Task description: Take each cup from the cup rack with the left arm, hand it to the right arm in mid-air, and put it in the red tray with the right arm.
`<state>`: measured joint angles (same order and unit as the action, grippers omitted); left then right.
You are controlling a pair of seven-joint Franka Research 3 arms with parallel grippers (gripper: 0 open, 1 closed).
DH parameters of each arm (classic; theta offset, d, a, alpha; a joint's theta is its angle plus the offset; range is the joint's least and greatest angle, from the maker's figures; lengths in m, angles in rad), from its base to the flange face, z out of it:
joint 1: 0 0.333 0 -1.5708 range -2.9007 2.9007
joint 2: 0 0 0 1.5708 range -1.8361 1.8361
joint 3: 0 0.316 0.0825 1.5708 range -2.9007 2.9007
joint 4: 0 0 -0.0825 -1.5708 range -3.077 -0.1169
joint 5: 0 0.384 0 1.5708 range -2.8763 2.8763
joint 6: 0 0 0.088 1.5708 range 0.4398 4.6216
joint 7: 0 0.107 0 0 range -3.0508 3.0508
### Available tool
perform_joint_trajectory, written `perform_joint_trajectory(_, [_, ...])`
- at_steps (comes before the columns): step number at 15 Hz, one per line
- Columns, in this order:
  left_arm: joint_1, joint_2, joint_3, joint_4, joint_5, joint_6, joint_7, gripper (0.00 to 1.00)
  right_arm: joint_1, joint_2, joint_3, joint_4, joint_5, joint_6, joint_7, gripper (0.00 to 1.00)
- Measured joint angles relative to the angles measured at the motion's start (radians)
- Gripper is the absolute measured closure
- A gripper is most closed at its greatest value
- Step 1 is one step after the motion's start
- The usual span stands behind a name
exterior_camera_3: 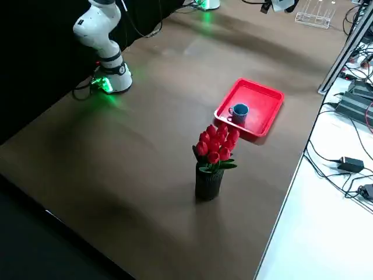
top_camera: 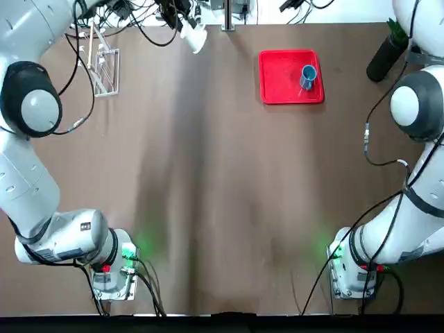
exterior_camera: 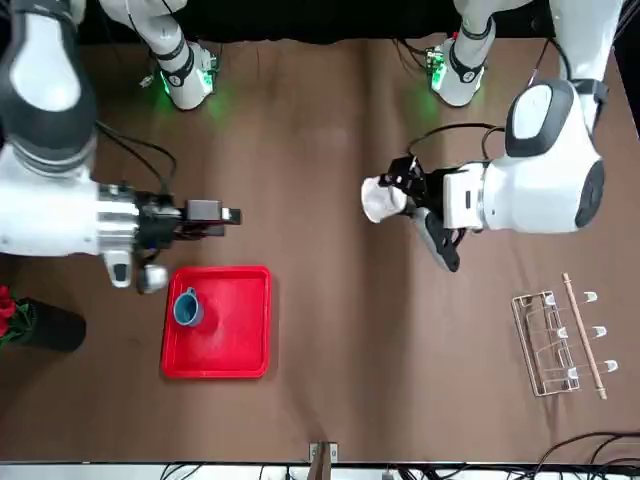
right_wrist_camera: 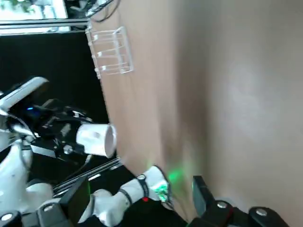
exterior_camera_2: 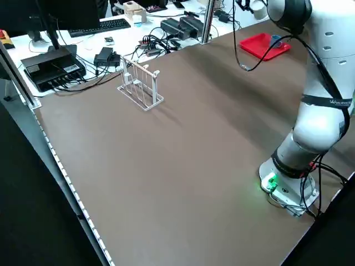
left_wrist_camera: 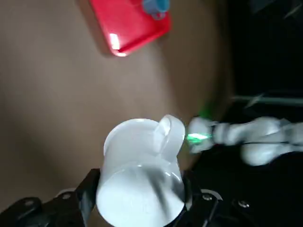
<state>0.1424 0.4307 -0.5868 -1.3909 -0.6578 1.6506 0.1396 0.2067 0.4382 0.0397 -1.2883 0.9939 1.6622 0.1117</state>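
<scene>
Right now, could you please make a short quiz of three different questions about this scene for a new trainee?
1. True or false: the light blue cup stands inside the red tray.
2. Which gripper holds the white cup? A) left gripper B) right gripper C) neither
3. Fill in: the cup rack now carries ____ cups.

Key
1. True.
2. A. The left gripper is shut on the white cup above the table, while the right gripper is open and empty, up beside the tray.
3. No cups; its pegs are bare.
</scene>
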Motion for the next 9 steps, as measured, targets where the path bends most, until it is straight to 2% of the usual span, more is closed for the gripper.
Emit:
perform_joint_trajectory(2, [-0.004,0.035,0.000,-0.001,-0.157,0.001,-0.060,0.25,0.023,0.007,0.001,0.000,0.085,0.013,-0.030,0.05])
perform_joint_trajectory(3, [-0.006,0.058,0.000,-0.002,-0.232,0.006,-0.072,0.25,0.027,0.007,0.001,0.001,0.126,0.013,-0.043,0.09])
perform_joint_trajectory(5, [-0.016,0.101,0.000,-0.002,-0.364,0.048,-0.083,0.25,0.027,0.007,0.001,0.001,0.222,0.011,-0.045,0.30])
perform_joint_trajectory(7, [-0.034,0.133,0.000,-0.002,-0.484,0.110,-0.096,0.25,0.027,0.011,0.001,-0.003,0.329,0.009,-0.028,0.34])
perform_joint_trajectory(8, [-0.045,0.143,0.000,-0.001,-0.537,0.141,-0.098,0.25,0.027,0.018,0.001,-0.005,0.366,0.010,-0.012,0.42])
perform_joint_trajectory(9, [-0.058,0.153,0.000,0.000,-0.581,0.181,-0.098,0.25,0.027,0.025,0.001,-0.007,0.389,0.010,-0.003,0.43])
